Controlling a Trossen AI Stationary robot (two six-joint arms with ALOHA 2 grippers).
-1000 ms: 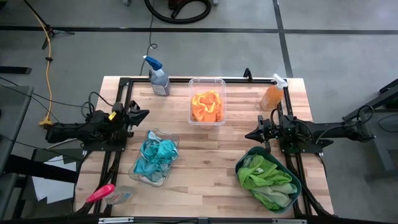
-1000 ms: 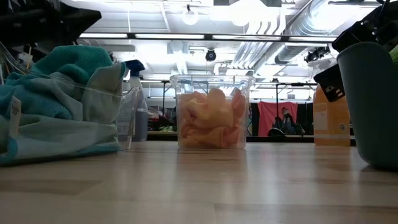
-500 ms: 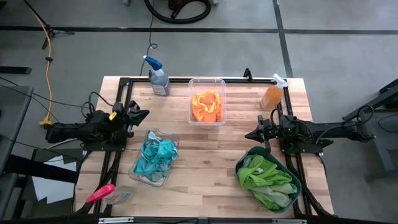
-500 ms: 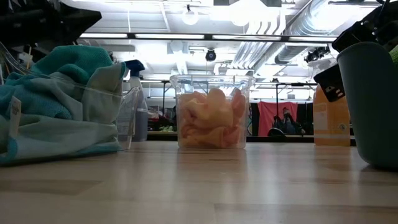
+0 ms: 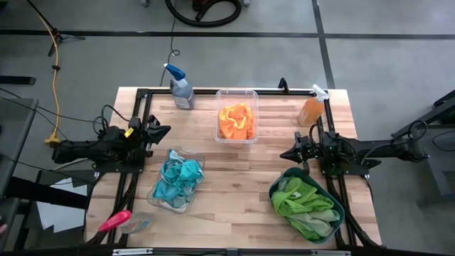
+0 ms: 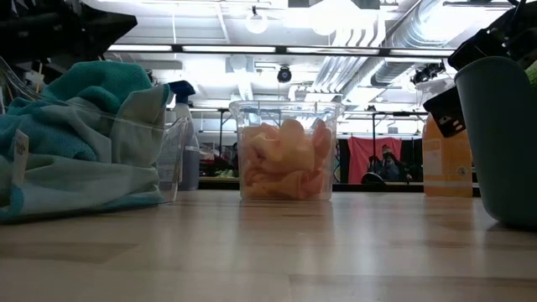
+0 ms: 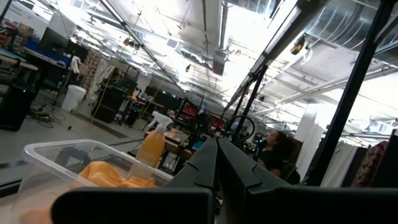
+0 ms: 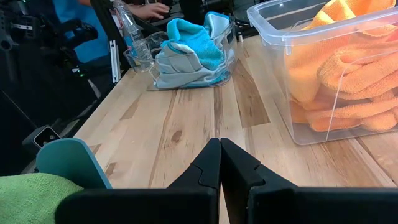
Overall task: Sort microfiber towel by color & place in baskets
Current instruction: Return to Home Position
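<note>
On the near right, green towels (image 5: 304,205): lying heaped in the teal basin (image 6: 502,143), reaching up to its rim.
Near left, blue towels (image 5: 178,178): sitting crumpled in the shallow clear dish (image 5: 186,154), piling up above its low wall.
Handling: all three lots are looking soft, light and limp, with a fuzzy pile that is likely giving fingers good purchase. Nothing about them is seeming fragile or slippery.
Where to take hold: a raised fold at the top of a heap is offering the best pinch. A cloth taken so would probably be hanging down and perhaps dragging a neighbour along.
Mid-table left, left gripper (image 5: 165,130): hovering near the dish's far end without touching it, fingers pressed together on nothing.
Mid-table right, right gripper (image 5: 283,154): pointing inward just beyond the basin, fingers likewise closed and empty.
Far centre, orange towels (image 5: 237,121): resting inside the deep clear tub (image 5: 237,92), sitting below its rim.
Progress: every towel in view is lying in a container with its own colour, so the sorting is looking finished.
</note>
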